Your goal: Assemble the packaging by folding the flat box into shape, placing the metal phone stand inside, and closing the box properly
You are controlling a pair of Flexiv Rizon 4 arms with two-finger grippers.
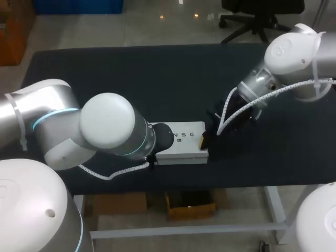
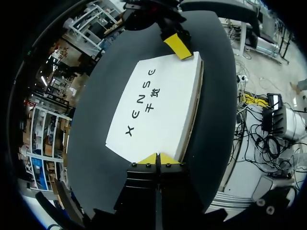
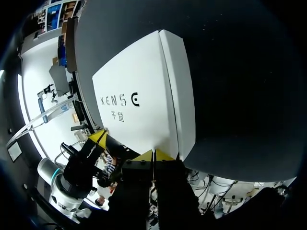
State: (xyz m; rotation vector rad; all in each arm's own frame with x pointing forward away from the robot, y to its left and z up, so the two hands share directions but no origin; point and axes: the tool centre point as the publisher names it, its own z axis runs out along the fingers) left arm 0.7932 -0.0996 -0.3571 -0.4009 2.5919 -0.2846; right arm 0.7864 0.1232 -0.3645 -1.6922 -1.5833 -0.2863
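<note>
A closed white box (image 1: 181,143) with dark lettering on its lid lies flat near the front of the table. My left gripper (image 2: 159,159) is shut, its yellow tips together and touching the box's (image 2: 158,105) left end. In the head view my left arm's bulk hides this gripper. My right gripper (image 3: 153,155) is also shut, tips together against the box's (image 3: 139,105) right end, and it shows as a yellow tip (image 1: 202,140) in the head view. Each wrist view shows the other gripper at the box's far end (image 2: 178,46) (image 3: 98,137). No metal phone stand is visible.
The black table top (image 1: 157,79) stretches wide behind the box. The table's front edge (image 1: 210,185) runs a short way in front of the box.
</note>
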